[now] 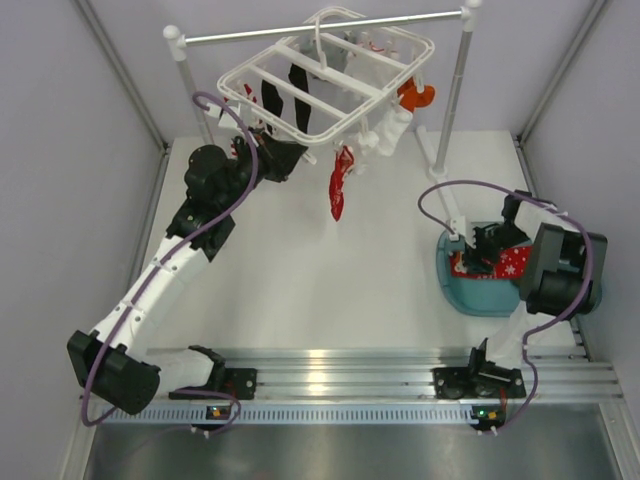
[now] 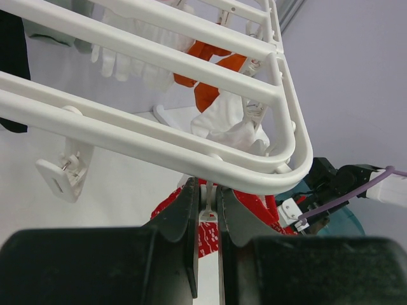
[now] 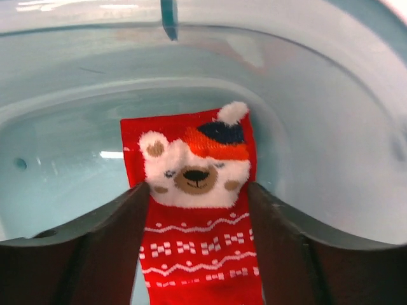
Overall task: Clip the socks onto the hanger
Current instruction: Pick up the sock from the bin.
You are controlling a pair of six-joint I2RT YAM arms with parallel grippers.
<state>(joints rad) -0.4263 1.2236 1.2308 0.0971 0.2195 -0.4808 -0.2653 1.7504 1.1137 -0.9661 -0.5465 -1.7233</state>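
The white hanger (image 1: 330, 75) hangs from the rail at the back. My left gripper (image 1: 285, 155) is at its front left corner. In the left wrist view my left gripper (image 2: 208, 190) is shut on a white clip (image 2: 210, 204) under the frame (image 2: 191, 155). A red patterned sock (image 1: 340, 190) hangs from the frame's front and shows behind the clip (image 2: 168, 206). A dark sock (image 1: 298, 100) hangs further back. My right gripper (image 1: 478, 255) is open and low in the teal basin (image 1: 470, 295). Its fingers straddle a red sock with a bear face (image 3: 197, 254), apart from it.
A grey rail (image 1: 330, 27) on white posts carries the hanger. An orange sock (image 1: 415, 97) and white items (image 1: 395, 130) hang at the frame's right side. A spare clip (image 2: 63, 175) dangles at the left. The basin wall (image 3: 318, 127) curves round my right gripper.
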